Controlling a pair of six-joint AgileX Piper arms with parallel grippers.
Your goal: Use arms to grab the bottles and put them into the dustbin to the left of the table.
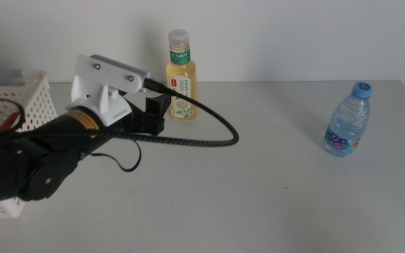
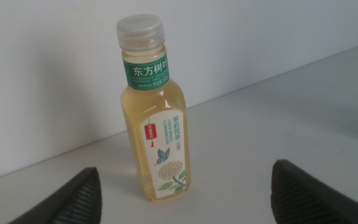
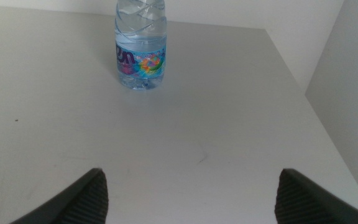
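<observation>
Left fingers (image 2: 185, 193): we see them spread wide and empty, the tea bottle (image 2: 153, 112) upright between and beyond them.
Right fingers (image 3: 191, 196): spread wide, empty, water bottle (image 3: 140, 46) well ahead.
Tea bottle label: green neck band reads 东方树叶; small print illegible.
Water bottle (image 1: 348, 119): colourful label, unreadable; at 3 o'clock on the desk (image 1: 259, 190).
Dustbin (image 1: 27, 98): at 9 o'clock, on the desk's left.
</observation>
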